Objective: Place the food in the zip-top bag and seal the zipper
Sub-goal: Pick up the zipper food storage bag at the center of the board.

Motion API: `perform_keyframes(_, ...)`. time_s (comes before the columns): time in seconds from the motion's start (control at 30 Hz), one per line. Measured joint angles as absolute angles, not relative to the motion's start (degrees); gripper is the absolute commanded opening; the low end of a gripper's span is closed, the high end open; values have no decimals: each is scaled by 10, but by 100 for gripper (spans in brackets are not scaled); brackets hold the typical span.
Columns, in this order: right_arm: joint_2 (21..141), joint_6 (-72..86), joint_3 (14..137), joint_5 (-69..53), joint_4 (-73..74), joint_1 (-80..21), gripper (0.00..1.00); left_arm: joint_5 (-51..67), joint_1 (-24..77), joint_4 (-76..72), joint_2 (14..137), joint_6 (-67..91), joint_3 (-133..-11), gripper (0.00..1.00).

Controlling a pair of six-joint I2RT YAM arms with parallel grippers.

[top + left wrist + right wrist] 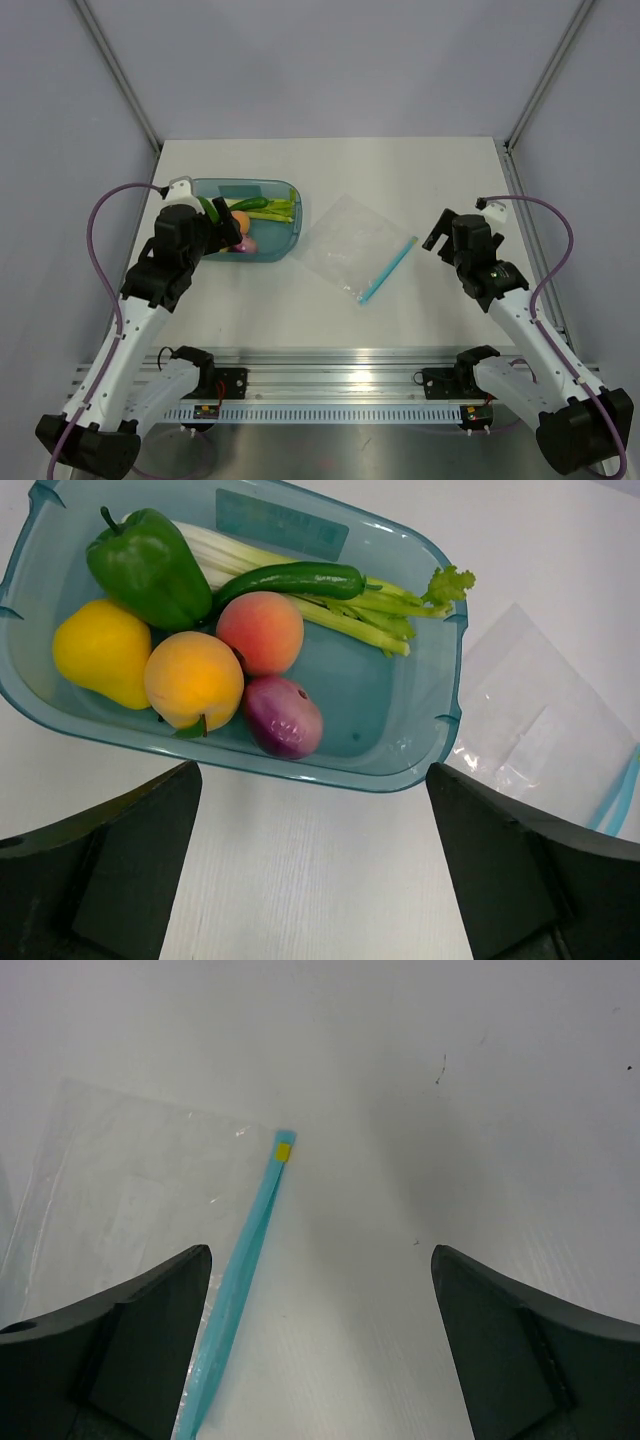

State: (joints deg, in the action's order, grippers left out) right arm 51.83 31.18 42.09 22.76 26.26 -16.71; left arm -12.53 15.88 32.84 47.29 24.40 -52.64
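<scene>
The food lies in a teal tray [420, 770]: a green pepper [150, 570], a yellow pear [103, 650], an orange fruit [193, 680], a peach [260, 632], a purple onion [285, 717], a dark green chilli [290, 580] and celery stalks [370, 610]. The clear zip-top bag [350, 245] lies flat right of the tray, its light-blue zipper [388, 270] along its right edge; the zipper also shows in the right wrist view [240, 1280]. My left gripper [312, 880] is open and empty high above the tray. My right gripper [320, 1350] is open and empty above the table just right of the zipper.
The tray [285, 215] sits at the table's back left. Metal frame posts [120, 75] rise at the back corners. A rail [330, 385] runs along the near edge between the arm bases.
</scene>
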Motion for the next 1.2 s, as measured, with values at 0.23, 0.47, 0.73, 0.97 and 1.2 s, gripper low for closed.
perform_keyframes(0.23, 513, 313, 411, 224, 256, -167, 100, -107, 159, 340, 478, 236, -529, 99)
perform_keyframes(0.47, 513, 313, 398, 196, 247, -167, 100, -100, 159, 345, 477, 229, -530, 99)
perform_keyframes(0.73, 557, 382, 366, 104, 211, -166, 96, -177, 237, 384, 538, 222, -560, 99)
perform_keyframes(0.97, 647, 498, 257, -19, 82, -175, 74, -198, 299, 415, 619, 223, -577, 99)
perform_keyframes(1.2, 694, 545, 249, -64, 0, -194, 53, -218, 361, 433, 652, 223, -611, 99)
